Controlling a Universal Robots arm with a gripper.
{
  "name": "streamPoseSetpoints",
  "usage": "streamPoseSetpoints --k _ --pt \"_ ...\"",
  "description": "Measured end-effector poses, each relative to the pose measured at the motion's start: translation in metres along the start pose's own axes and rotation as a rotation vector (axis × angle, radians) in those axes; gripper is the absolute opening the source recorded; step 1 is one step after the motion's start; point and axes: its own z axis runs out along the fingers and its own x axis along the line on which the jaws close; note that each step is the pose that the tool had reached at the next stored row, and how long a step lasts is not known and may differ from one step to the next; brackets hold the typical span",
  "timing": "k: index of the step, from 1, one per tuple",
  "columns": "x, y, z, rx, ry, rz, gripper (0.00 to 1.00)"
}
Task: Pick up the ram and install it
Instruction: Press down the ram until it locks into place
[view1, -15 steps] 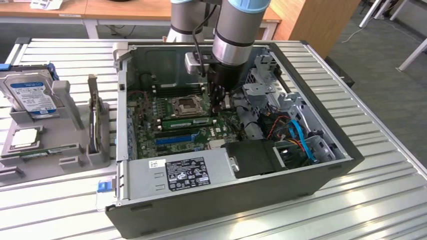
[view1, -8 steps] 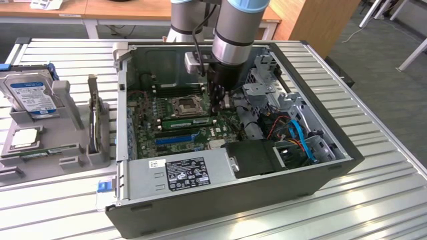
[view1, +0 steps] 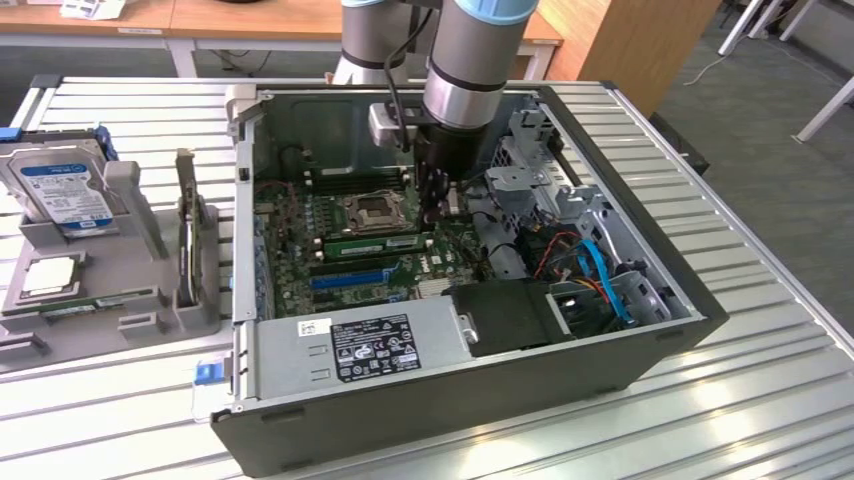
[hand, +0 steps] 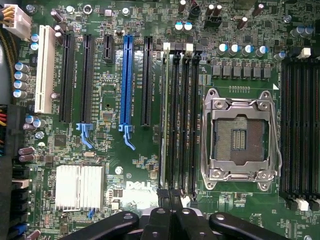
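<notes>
Right now, inside the open case:
Arm: reaching down into the computer case (view1: 641, 300) from above, its wrist over the motherboard (view1: 360, 250), just beside the empty CPU socket (view1: 367, 212).
Claw: the gripper (hand: 171, 212) is pinched fully together — its dark fingers (hand: 159, 220) meet right at one end of the ram (hand: 164, 115), and they look to be touching its top edge, though whether they clamp it I cannot tell.
Ram: a thin green stick standing on edge in the memory slot farthest from the CPU socket (hand: 240, 135), in the bank of black slots beside it.
Ram's long axis: parallel to those black slots and to the blue expansion slot (hand: 125, 85) — one end under the fingers, the other pointing away towards the white latches (hand: 177, 47) at the slots' far end.
Ram in the exterior view: a green strip (view1: 374, 242) lying across the board, just below the socket, the gripper at its end on the exterior view's right.
Outside the case: a hard drive (view1: 60, 190) in a grey holder (view1: 127, 280), on the exterior view's left.
</notes>
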Motion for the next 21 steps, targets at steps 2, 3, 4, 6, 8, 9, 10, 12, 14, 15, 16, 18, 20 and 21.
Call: streamPoseSetpoints --k 2,3,4,6,8,9,10,12,14,15,16,18,20,21 --pt "0.0 0.0 0.001 0.0 -0.0002 0.0 0.1" --pt "0.0 0.0 0.0015 0.0 -0.0001 0.0 0.1" --pt "0.0 -0.0001 0.002 0.0 -0.0001 0.0 0.1" --pt "0.0001 -0.0001 0.003 0.0 0.0 0.0 0.1" --pt "0.0001 -0.0001 0.0034 -0.0004 0.0003 0.0 0.1" --pt "0.0001 -0.0001 0.0036 -0.0006 0.0001 0.0 0.1" --pt "0.0001 -0.0001 0.0037 -0.0007 0.0 0.0 0.1" --pt "0.0001 -0.0001 0.0038 -0.0008 0.0 0.0 0.1" --pt "0.0001 -0.0002 0.0038 -0.0007 0.0 0.0 0.1" --pt "0.0001 -0.0002 0.0039 -0.0008 0.0 0.0 0.1" --pt "0.0 -0.0002 0.0044 -0.0006 -0.0004 0.0 0.1" --pt "0.0001 -0.0002 0.005 -0.0007 -0.0001 0.0 0.1" --pt "0.0001 -0.0002 0.0053 -0.0008 0.0001 0.0 0.1" --pt "0.0001 -0.0002 0.0053 -0.0008 0.0002 0.0 0.1"
